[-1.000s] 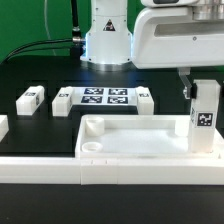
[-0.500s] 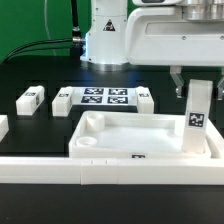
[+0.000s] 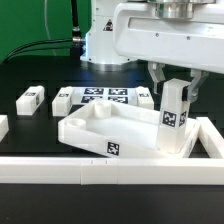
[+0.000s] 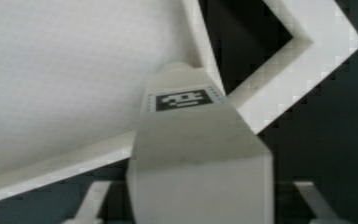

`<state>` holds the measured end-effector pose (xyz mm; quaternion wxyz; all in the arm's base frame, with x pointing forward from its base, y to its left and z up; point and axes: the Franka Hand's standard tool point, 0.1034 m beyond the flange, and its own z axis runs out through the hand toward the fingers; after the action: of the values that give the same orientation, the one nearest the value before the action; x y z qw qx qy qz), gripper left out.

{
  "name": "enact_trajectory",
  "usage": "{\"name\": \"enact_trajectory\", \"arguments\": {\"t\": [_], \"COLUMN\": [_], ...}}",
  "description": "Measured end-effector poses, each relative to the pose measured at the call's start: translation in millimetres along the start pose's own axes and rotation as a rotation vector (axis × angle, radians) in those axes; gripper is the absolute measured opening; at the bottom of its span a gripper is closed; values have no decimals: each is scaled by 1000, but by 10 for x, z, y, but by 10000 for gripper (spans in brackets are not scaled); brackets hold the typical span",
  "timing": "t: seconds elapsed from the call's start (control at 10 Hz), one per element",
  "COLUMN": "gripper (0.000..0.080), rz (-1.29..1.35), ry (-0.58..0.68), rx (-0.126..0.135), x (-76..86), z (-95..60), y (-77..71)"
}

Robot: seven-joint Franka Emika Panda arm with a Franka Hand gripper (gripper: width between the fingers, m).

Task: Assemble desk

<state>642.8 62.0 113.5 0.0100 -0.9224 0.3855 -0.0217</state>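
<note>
Hand (image 3: 176, 84) is clamped on the top of an upright leg (image 3: 175, 120), whose foot sits in the tabletop (image 3: 105, 135) corner at 3 o'clock in the exterior view. The tabletop lies skewed on the bench (image 3: 30, 140), against the white border bar (image 3: 60, 170) at 6 o'clock. Loose legs (image 3: 30, 98) lie beside the marker board (image 3: 105, 97) at 12 o'clock, apart from the tabletop.

Smooth white plastic tabletop (image 3: 90, 137), matt white plastic leg (image 3: 174, 108), matt black table (image 3: 35, 135)
</note>
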Motion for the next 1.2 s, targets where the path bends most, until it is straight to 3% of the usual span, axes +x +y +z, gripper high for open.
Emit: {"name": "enact_trajectory", "arguments": {"t": [0.1, 0.2, 0.3, 0.4, 0.6, 0.7, 0.8, 1.2], "gripper": [318, 503, 503, 624, 644, 644, 649, 649], "rz": [5, -1, -56, -109, -222, -253, -250, -250], "ry": [-2, -2, -5, 2, -1, 2, -7, -6], "rx": [1, 1, -1, 10, 30, 44, 43, 38], "x": [-7, -10, -19, -23, -99, -192, -268, -243], "z": [9, 9, -33, -105, -316, -415, -446, -391], "y": [-3, -7, -50, -124, -147, -77, 16, -4]}}
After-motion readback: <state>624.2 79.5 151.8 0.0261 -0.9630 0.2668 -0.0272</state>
